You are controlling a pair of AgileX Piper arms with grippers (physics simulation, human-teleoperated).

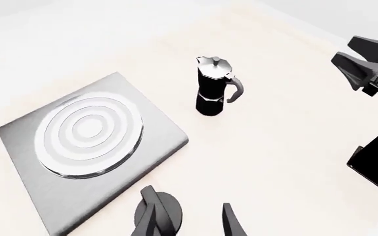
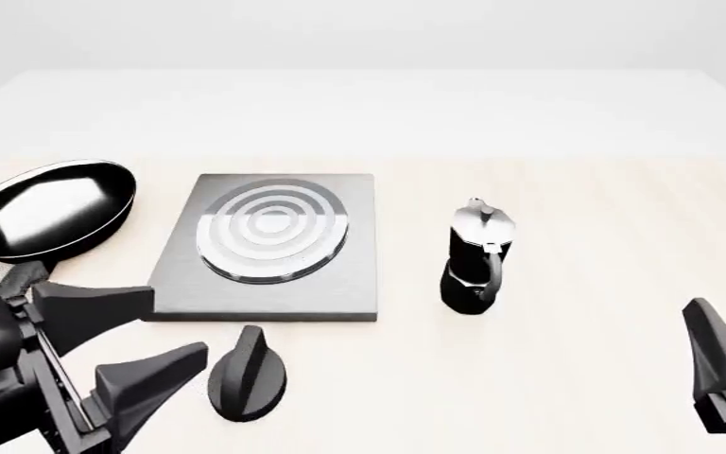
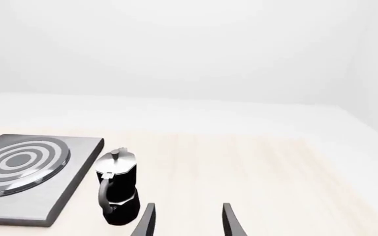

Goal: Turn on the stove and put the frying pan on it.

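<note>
Both arms are rendered in glossy black; each end effector [image 2: 117, 345] is built from two tapered, wedge-shaped fingers [image 2: 92, 305] on a blocky base.

both pincers, left [image 2: 136, 340] and right [image 3: 187, 221], gape empty.

The stove [image 1: 94, 152] lies flat on the pale table [image 1: 287, 147], its silver rings bare. The moka pot [image 1: 214, 87] stands upright just beside the stove, apart from it. The black knob [image 1: 157, 212] sits near another stove edge, by one finger of the left tool [image 1: 190, 221] (fingers spread). The other arm's tool [image 1: 366, 64] hangs well apart from the stove.
</note>
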